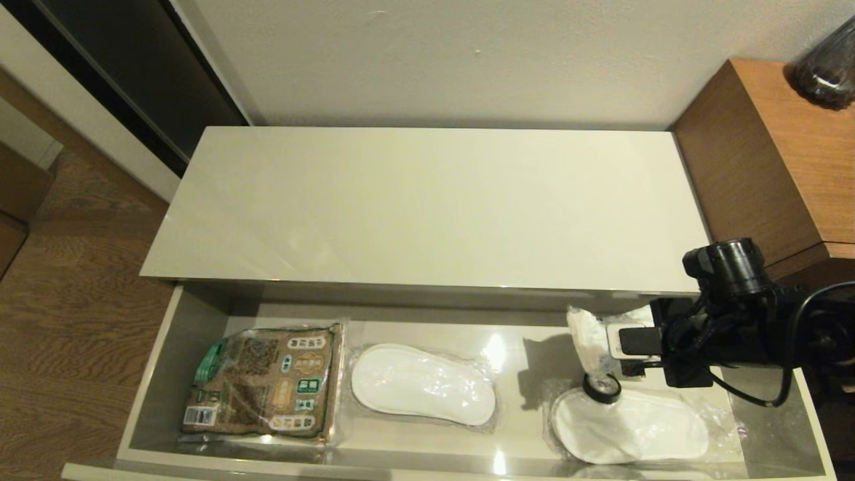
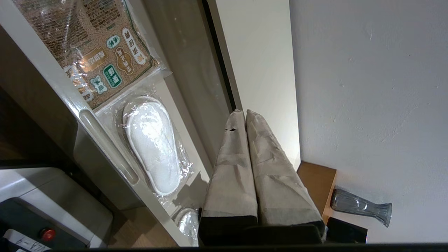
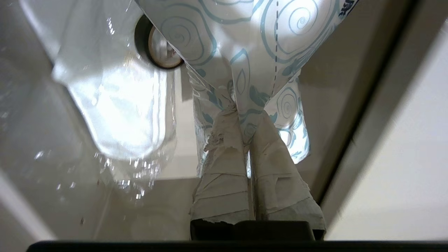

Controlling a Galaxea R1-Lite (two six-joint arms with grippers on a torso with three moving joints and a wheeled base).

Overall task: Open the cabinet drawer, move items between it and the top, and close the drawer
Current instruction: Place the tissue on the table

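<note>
The off-white cabinet drawer (image 1: 167, 347) stands pulled out below the bare cream top (image 1: 427, 200). At the drawer's right end my right gripper (image 1: 604, 341) is shut on the white packet with blue-green print (image 1: 588, 337), which hangs crumpled above the drawer floor. In the right wrist view the packet (image 3: 252, 45) bunches between my taped fingers (image 3: 227, 147). The small black tape roll (image 1: 601, 388) rests on the bagged slipper just under the packet; its white core shows in the right wrist view (image 3: 157, 45). My left gripper (image 2: 244, 112), out of the head view, hangs shut and empty in front of the drawer.
In the drawer lie a brown-and-green printed packet (image 1: 264, 381) at the left, a bagged white slipper (image 1: 422, 384) in the middle and another (image 1: 631, 424) at the right. A taller brown wooden unit (image 1: 775, 153) with a glass vase (image 1: 828, 63) stands to the right.
</note>
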